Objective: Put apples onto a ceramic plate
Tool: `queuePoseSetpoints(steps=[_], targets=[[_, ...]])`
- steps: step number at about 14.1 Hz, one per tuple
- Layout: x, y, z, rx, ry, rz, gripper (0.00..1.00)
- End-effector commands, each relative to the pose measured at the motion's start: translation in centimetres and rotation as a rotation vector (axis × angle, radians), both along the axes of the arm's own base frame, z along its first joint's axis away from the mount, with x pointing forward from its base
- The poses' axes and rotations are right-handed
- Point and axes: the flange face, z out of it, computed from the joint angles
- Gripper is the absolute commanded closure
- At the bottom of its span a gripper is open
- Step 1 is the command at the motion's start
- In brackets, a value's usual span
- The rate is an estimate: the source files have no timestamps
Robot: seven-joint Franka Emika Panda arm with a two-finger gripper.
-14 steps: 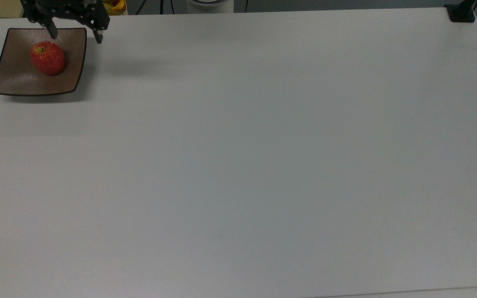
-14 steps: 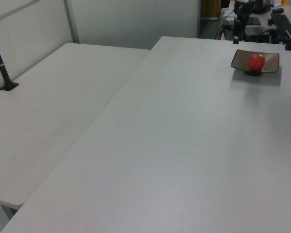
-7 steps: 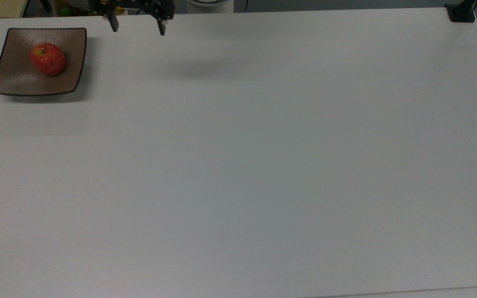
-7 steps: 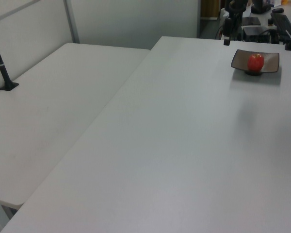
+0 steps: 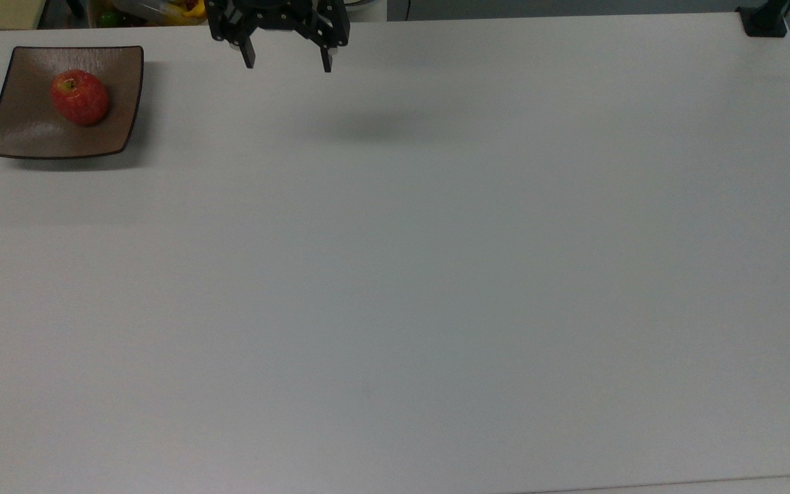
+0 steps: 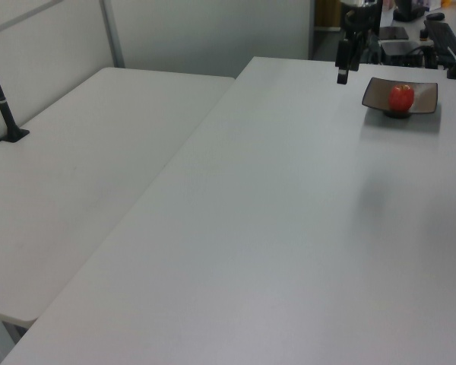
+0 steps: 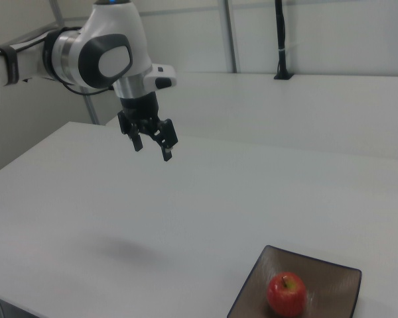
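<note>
While the apple (image 5: pixel 79 97) rests on the plate (image 5: pixel 25 130), the gripper (image 5: pixel 288 60) hangs spread, seemingly unlabelled.

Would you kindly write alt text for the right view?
A red apple sits on a square brown plate at the right view's bottom right. Above the white table, the arm's open gripper hangs empty, well apart from the plate.

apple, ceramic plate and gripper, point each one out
apple (image 5: pixel 79 97), top view, middle of its red skin
ceramic plate (image 5: pixel 28 134), top view, bare brown surface near its lower edge
gripper (image 5: pixel 287 62), top view, midway between its open fingers
</note>
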Motion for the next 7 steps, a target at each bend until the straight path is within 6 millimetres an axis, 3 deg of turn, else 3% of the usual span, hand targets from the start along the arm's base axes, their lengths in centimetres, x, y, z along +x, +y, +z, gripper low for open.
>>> queuePoseSetpoints(steps=[1,7], targets=[[0.96,2.35,-1.53,0.013,-0.015,-0.020,0.00],[0.98,2.40,-1.53,0.008,-0.017,-0.022,0.00]])
